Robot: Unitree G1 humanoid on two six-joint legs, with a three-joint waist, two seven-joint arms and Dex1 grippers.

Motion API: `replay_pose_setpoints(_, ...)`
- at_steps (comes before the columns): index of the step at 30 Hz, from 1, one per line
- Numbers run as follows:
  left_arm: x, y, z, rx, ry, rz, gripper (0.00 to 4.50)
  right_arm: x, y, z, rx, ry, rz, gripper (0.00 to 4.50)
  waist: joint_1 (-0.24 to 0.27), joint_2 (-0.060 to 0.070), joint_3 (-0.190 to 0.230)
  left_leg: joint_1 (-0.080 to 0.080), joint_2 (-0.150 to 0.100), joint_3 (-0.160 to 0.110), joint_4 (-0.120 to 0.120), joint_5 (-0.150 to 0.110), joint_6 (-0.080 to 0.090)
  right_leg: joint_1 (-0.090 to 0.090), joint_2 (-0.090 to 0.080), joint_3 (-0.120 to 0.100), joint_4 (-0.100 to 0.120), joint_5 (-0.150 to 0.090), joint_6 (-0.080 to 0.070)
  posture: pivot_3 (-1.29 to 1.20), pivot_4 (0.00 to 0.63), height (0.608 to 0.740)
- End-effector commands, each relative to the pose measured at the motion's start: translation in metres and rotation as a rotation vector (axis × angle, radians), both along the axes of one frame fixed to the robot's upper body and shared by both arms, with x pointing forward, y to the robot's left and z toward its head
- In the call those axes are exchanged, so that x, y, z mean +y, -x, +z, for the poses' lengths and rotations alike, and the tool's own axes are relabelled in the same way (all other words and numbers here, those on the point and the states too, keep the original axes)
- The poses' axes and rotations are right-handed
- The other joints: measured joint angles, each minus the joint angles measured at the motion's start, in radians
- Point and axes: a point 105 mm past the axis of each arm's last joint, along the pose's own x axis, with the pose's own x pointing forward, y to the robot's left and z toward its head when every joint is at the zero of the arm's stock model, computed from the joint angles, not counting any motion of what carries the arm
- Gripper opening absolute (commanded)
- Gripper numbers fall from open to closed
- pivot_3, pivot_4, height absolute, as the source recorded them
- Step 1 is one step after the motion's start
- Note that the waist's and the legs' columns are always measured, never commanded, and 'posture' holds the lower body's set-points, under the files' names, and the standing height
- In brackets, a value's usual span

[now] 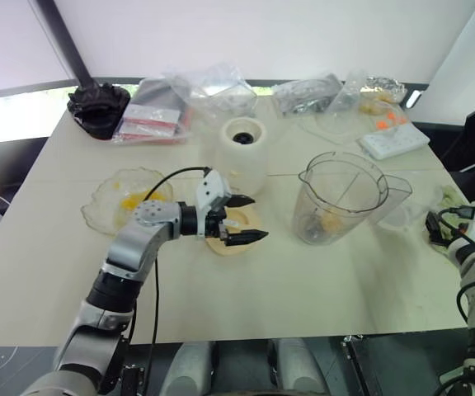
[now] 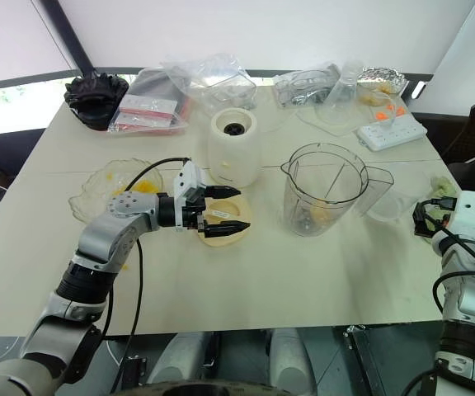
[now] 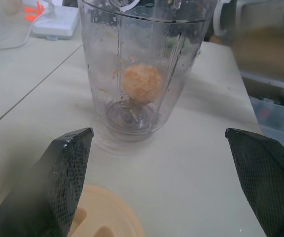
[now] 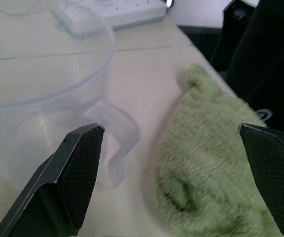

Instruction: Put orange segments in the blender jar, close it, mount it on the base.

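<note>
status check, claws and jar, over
Left claw open above lid. Right claw open, empty. Blender jar uncapped, segment inside, off base.

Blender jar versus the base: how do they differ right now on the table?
The blender jar is clear plastic with a spout and side handle; the base is opaque cream-white. The jar stands open with one orange segment at its bottom; the base shows only a dark round socket on top. The jar sits toward the robot's right, the base nearer the middle. Both stand upright and apart, the jar not yet mounted.
</note>
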Motion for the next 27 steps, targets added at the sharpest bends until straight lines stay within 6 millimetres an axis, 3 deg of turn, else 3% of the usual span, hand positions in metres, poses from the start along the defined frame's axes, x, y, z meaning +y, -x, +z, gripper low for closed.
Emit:
replay_pose_setpoints(1, -0.003, 0.004, 0.013, -0.057, 0.02, -0.028, 4.47, -0.005, -0.002, 0.011, -0.044, 0.044, -0.023, 4.5, -0.005, 0.0, 0.0, 0.0, 0.0, 0.0, 0.0, 0.0, 0.0, 0.0, 0.0, 0.0, 0.0, 0.0, 0.0, 0.0, 0.15, 0.74)
replay_pose_setpoints(10, -0.004, 0.004, 0.013, -0.069, 0.013, -0.024, 4.47, -0.008, -0.004, 0.007, -0.047, 0.053, -0.031, 4.5, -0.009, 0.0, 0.0, 0.0, 0.0, 0.0, 0.0, 0.0, 0.0, 0.0, 0.0, 0.0, 0.0, 0.0, 0.001, 0.0, 0.15, 0.74)
replay_pose_setpoints(13, -0.003, 0.003, 0.012, -0.071, 0.01, -0.021, 4.5, -0.006, -0.006, 0.007, -0.049, 0.055, -0.029, 3.56, -0.01, 0.0, 0.0, 0.0, 0.0, 0.0, 0.0, 0.0, 0.0, 0.0, 0.0, 0.0, 0.0, 0.0, 0.001, 0.0, 0.15, 0.74)
replay_pose_setpoints(20, -0.002, 0.004, 0.012, -0.074, 0.007, -0.016, 4.5, -0.002, -0.01, 0.005, -0.051, 0.05, -0.017, 0.05, -0.009, 0.0, 0.0, 0.0, 0.0, 0.0, 0.0, 0.0, 0.0, 0.0, 0.0, 0.0, 0.0, 0.0, 0.001, 0.0, 0.15, 0.74)
replay_pose_setpoints(27, -0.001, 0.003, 0.012, -0.077, 0.004, -0.013, 4.5, 0.001, -0.013, 0.004, -0.053, 0.046, -0.006, 0.05, -0.01, 0.0, 0.0, 0.0, 0.0, 0.0, 0.0, 0.0, 0.0, 0.0, 0.0, 0.0, 0.0, 0.0, 0.001, 0.0, 0.15, 0.74)
